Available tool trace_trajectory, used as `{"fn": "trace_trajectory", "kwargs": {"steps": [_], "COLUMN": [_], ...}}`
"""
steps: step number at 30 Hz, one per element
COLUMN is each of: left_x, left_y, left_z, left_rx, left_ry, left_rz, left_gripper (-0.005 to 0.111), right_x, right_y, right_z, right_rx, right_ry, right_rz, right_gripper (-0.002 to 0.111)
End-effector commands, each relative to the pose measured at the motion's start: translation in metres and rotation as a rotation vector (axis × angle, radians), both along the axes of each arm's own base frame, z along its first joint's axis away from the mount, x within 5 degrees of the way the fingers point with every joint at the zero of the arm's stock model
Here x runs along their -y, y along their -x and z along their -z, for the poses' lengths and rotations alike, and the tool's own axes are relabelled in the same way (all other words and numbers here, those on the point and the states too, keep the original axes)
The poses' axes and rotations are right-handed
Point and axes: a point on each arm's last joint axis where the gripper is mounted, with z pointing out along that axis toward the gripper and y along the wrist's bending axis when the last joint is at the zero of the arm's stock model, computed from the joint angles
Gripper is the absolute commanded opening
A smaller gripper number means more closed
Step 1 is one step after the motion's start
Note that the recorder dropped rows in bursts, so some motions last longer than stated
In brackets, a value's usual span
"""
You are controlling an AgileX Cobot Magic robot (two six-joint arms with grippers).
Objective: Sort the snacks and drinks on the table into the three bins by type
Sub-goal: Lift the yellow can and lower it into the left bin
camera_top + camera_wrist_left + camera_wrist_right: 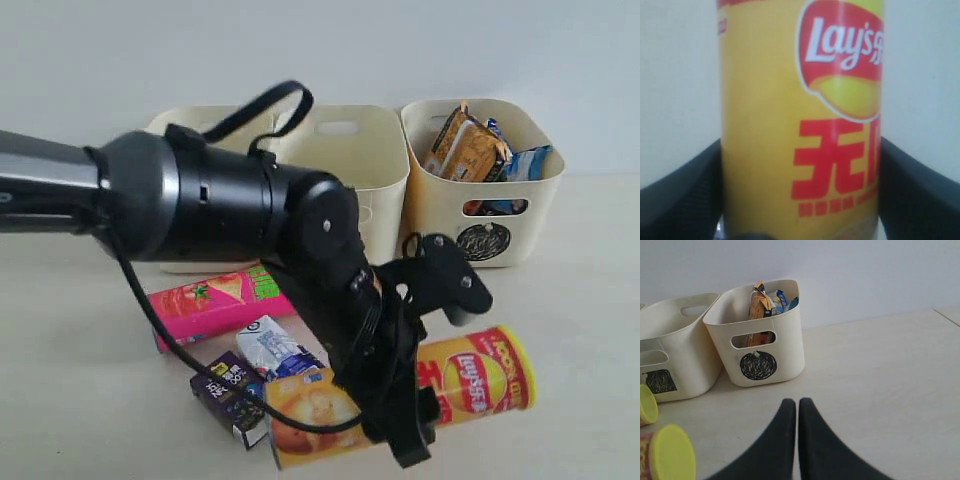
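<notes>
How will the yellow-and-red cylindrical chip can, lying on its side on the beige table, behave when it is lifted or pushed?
The yellow-and-red chip can lies on its side, so a push would probably roll it. Its glossy round wall may slip between the fingers of the left gripper flanking it. It looks stiff, probably light.

Exterior view: somewhat above the table (590, 300), facing the circle bin (438, 215); left arm (200, 200) close in front.
Left wrist view: right against the chip can (770, 125).
Right wrist view: low over the table, facing the same bin.
Shared: bin in exterior and right wrist; can in exterior and left wrist.
</notes>
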Motion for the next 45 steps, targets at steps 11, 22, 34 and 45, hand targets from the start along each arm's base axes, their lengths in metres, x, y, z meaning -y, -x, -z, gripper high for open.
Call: {"fn": "trace_trajectory", "kwargs": {"steps": [11, 22, 34, 45], "left_x": [-0.020, -0.088, -0.174, -0.212], "left_y": [0.008, -0.023, -0.097, -0.171], "left_z": [-0.125, -0.210, -0.227, -0.174], "left_rx": [0.128, 0.306, 0.592, 0.742], "left_ry": [0.327, 0.685, 0.853, 0.911], "left_rz": [-0.191, -0.524, -0.852, -1.054], "left_gripper": [0.005, 0.005, 0.005, 0.005], "right_x": [0.000, 0.000, 0.000, 0.000], "right_y": [0.000, 0.000, 0.000, 0.000], "right_z": [-0.001, -0.001, -0.001, 0.000], "right_rx": [0.006, 0.006, 0.005, 0.002], "right_ry": [-0.007, -0.007, -0.011, -0.011], "right_rz": [-0.001, -0.001, -0.001, -0.001], "right_gripper": [0.000, 0.000, 0.000, 0.000]}}
